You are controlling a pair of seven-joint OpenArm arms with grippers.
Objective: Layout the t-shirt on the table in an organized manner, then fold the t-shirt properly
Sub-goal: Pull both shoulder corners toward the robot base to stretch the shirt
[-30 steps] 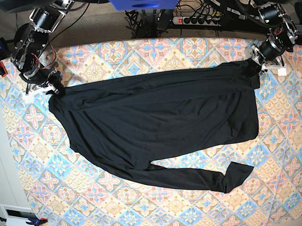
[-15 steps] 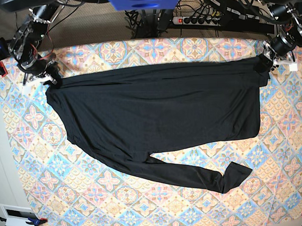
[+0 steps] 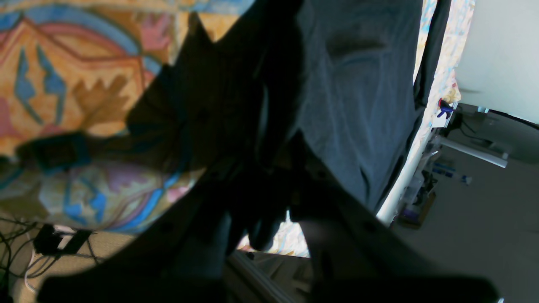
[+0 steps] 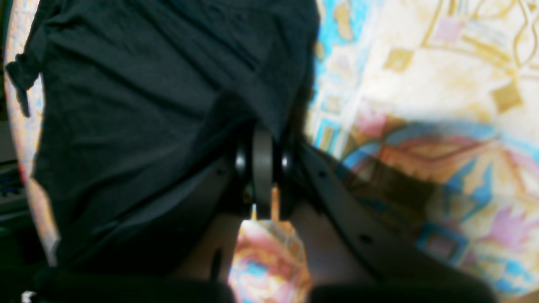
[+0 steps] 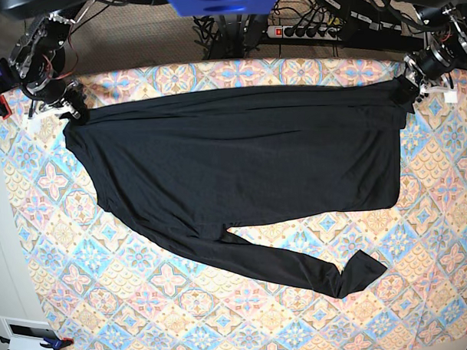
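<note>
Stretching between both fingers, t-shirt (image 5: 241,167) on table (image 5: 442,214), left fingers (image 5: 405,91) and right fingers (image 5: 72,111) clamped on corners

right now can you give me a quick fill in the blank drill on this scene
1. Both grippers are shut on the ____ edge of the shirt.
2. The shirt's colour is ____.
3. One sleeve trails toward the ____ edge of the table.
4. The right gripper holds the corner on the base view's ____ side.

Missing words: far; black; near; left
</note>
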